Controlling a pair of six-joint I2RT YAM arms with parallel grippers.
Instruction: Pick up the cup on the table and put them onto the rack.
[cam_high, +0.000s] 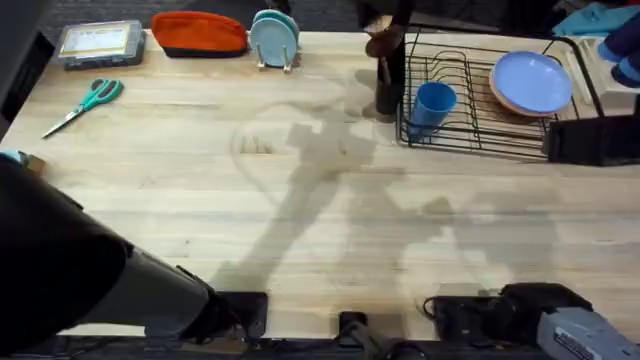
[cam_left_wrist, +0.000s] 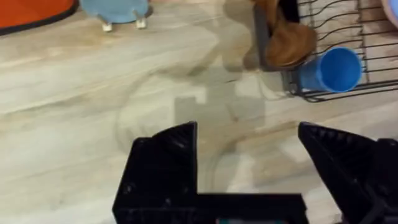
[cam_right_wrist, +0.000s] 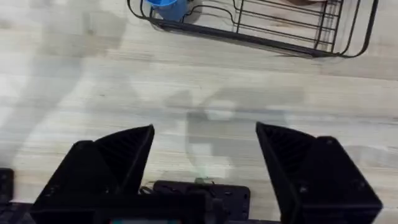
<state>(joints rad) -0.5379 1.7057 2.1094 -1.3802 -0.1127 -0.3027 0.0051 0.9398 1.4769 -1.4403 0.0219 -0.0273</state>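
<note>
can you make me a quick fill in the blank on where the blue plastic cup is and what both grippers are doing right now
1. The small bright-blue plastic cup stands inside the black wire ____.
2. Both black grippers, left and right, have their fingers ____.
3. The round light-blue plate lies in the rack, on the side ____ from the cup.
4. The teal-handled ____ lie on the pale wooden table.

Missing words: rack; open; opposite; scissors

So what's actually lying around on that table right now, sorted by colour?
Blue: 3, the cup in the rack, a plate in the rack, the plates on the small stand
Orange-red: 1, a pouch
Teal: 1, the scissors
Black: 1, the rack
Dark: 1, the spoon holder
Grey: 1, a clear box
Total: 8
</note>
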